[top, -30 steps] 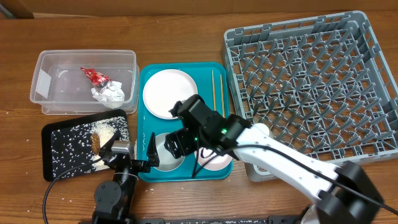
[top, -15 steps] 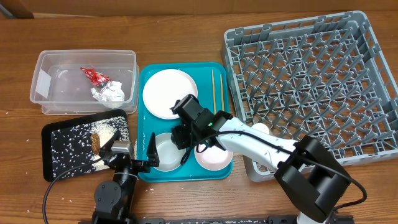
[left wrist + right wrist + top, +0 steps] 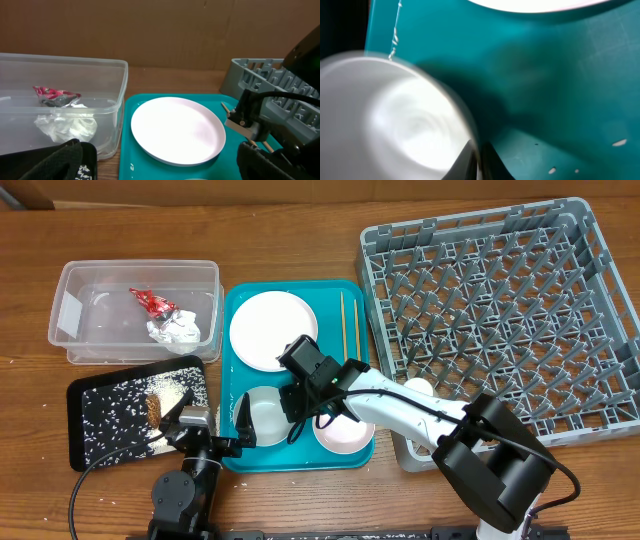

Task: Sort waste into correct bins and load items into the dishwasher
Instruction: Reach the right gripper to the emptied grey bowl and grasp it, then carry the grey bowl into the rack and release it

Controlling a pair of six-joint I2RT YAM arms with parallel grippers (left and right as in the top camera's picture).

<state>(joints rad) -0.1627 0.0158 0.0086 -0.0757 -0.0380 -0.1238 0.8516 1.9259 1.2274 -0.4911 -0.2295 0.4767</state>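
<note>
plate [image 3: 272, 330] ×1, chopsticks [image 3: 350, 330] ×1 pair, left bowl [image 3: 262, 420] + right bowl [image 3: 345, 434] on teal tray [image 3: 328, 355] | left bowl now nudged leftward | right tool [image 3: 290, 409] at its rim, grip cannot be told | left tool [image 3: 167, 161] wide

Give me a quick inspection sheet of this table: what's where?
Surface: wooden table.
Job's things: wrapper and napkin in tub; scraps on black tray; plate, chopsticks, bowl and second bowl on teal tray; white dish seen in rack.
Clutter: stray grains on teal tray.
Hands: left hand open, holding nothing; right hand shut on bowl rim.
Cables: black cable beside black tray; second cable rides right arm.
Surroundings: cardboard behind table.
</note>
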